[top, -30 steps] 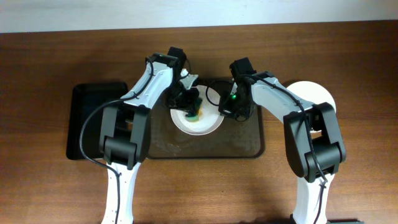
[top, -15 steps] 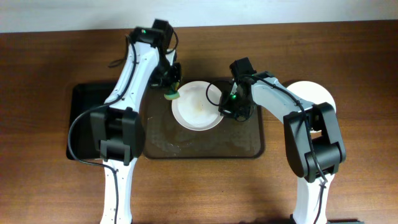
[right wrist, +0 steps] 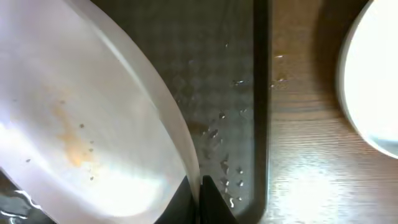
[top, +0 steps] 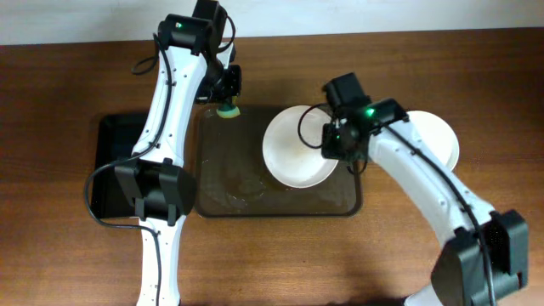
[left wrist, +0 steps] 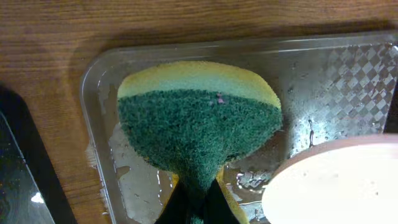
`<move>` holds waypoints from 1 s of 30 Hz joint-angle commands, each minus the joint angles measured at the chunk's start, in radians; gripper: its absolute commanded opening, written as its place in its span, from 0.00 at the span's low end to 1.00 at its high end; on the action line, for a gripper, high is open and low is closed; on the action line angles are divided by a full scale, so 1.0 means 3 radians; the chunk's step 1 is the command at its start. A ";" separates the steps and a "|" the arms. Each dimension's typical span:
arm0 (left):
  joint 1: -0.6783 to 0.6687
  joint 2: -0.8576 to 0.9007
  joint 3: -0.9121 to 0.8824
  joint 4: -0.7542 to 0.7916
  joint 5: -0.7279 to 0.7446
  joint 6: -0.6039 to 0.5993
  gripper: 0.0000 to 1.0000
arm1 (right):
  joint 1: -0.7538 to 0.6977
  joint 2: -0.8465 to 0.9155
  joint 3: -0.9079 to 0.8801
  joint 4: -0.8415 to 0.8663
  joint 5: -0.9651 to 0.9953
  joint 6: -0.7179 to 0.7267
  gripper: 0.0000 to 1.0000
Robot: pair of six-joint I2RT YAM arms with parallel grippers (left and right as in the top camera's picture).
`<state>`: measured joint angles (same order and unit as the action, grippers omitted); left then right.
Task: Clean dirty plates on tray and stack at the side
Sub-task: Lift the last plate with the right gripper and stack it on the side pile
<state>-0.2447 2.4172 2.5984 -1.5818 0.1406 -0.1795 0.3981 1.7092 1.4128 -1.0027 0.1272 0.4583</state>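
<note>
Wet tray below; left pincer clamps sponge, right pincer clamps plate, fingers mostly cropped.

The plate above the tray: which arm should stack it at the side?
Right, probably: the right gripper clamps the plate near the side plate; the left gripper holds the sponge.

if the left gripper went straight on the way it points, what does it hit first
Likely the wet tray near its corner, sponge first; the plate sits off to the side. Depth unclear.
</note>
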 commanded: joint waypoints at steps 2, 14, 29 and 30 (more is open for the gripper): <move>0.0003 0.0053 0.0067 0.0003 -0.0024 0.0055 0.00 | 0.0524 -0.0067 0.0006 -0.0187 0.1166 0.0085 0.04; 0.0003 0.0078 0.0067 0.0008 -0.0025 0.0055 0.00 | 0.1692 -0.0067 0.0006 -0.0725 0.3966 0.0772 0.04; 0.0013 0.0078 0.0067 0.0019 -0.0025 0.0055 0.00 | 0.1898 -0.0067 0.0006 -0.0682 0.3684 0.1010 0.04; 0.0011 0.0078 0.0067 0.0018 -0.0024 0.0055 0.01 | 0.1893 -0.0067 0.0006 -0.0703 0.3592 0.1012 0.04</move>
<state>-0.2443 2.4268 2.5984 -1.5780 0.1406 -0.1795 0.9600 1.7042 1.4117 -1.2041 1.3476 0.7219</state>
